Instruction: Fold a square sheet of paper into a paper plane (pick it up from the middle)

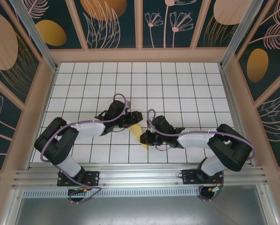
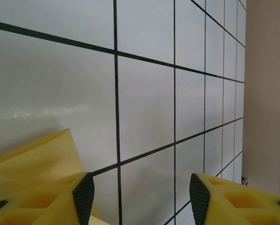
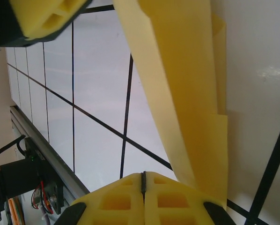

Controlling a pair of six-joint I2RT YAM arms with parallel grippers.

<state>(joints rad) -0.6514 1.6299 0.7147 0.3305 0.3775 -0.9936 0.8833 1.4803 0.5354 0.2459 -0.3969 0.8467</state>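
The square sheet of paper [image 1: 137, 131] lies folded into a narrow, creased yellow shape on the white tiles between my two grippers. I cannot tell whether it has the form of a paper plane. My left gripper [image 1: 136, 118] hovers at its far end. In the left wrist view this gripper [image 2: 140, 199] is open over bare tile, and a paper flap [image 2: 37, 159] rises beside its left finger. My right gripper [image 1: 143, 138] is at the near end. In the right wrist view its pads [image 3: 143, 180] meet with nothing between them. The folded strip [image 3: 177, 93] runs just right of them.
The gridded table [image 1: 187, 89] stretches far back and to both sides. Wooden walls [image 1: 30, 117] enclose it on both sides and at the back. A metal rail [image 1: 140, 173] with the arm bases runs along the near edge.
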